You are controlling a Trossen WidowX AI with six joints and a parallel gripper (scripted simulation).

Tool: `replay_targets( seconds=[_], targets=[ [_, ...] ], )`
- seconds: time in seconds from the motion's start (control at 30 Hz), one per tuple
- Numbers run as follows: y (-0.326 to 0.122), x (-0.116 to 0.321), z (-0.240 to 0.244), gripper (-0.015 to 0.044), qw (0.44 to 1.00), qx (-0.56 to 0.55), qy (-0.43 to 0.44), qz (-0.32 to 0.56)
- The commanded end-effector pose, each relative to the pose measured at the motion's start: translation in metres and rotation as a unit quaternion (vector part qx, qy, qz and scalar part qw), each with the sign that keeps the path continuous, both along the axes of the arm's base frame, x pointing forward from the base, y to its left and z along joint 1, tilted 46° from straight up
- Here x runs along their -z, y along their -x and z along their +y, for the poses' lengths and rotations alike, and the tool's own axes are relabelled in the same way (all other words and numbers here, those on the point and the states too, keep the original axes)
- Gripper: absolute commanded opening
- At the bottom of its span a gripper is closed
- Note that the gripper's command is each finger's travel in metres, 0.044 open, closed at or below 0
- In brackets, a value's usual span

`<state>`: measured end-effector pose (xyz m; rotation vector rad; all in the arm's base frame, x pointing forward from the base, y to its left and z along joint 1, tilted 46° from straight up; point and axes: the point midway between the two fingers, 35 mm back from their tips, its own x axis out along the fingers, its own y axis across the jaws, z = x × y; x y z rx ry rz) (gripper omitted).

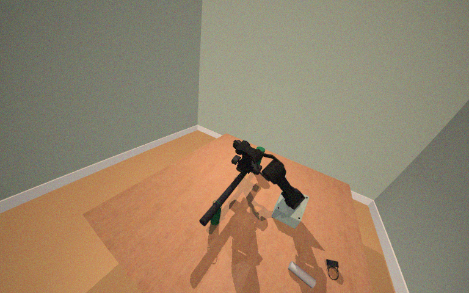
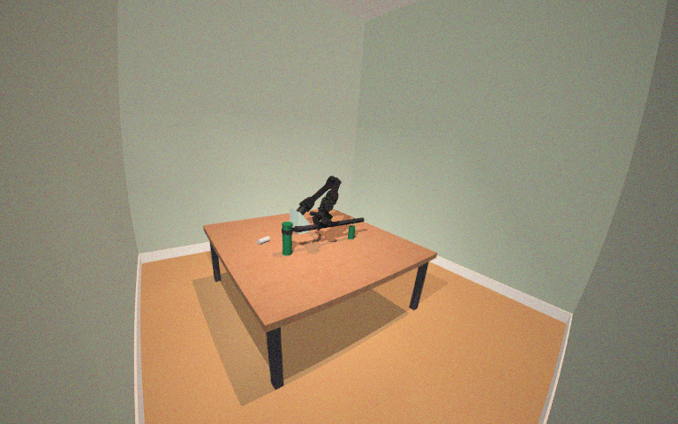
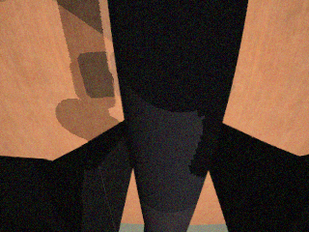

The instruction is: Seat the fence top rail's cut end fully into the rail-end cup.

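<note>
Black rail (image 1: 226, 193) (image 2: 344, 222) (image 3: 166, 155) clamped between the jaws.

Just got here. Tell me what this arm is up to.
The robot arm has its gripper shut on a long dark rail, held above the table. One end points to the tall green post, near its top; the other reaches past the short green post. The job is to seat the rail in the cup on the tall post and let go. It hasn't let go, and I cannot tell how far in the rail sits.
</note>
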<state>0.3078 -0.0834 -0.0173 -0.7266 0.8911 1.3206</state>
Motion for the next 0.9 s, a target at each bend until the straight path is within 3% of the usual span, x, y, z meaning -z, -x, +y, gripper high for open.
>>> replay_targets(
  seconds=[0.0,0.87],
  targets=[
    [-0.0013,-0.0006,-0.0073,0.0000,1.000,0.001,0.008,-0.003],
    [0.0004,0.0035,-0.0074,0.0000,1.000,0.000,0.000,0.000]
  ],
)
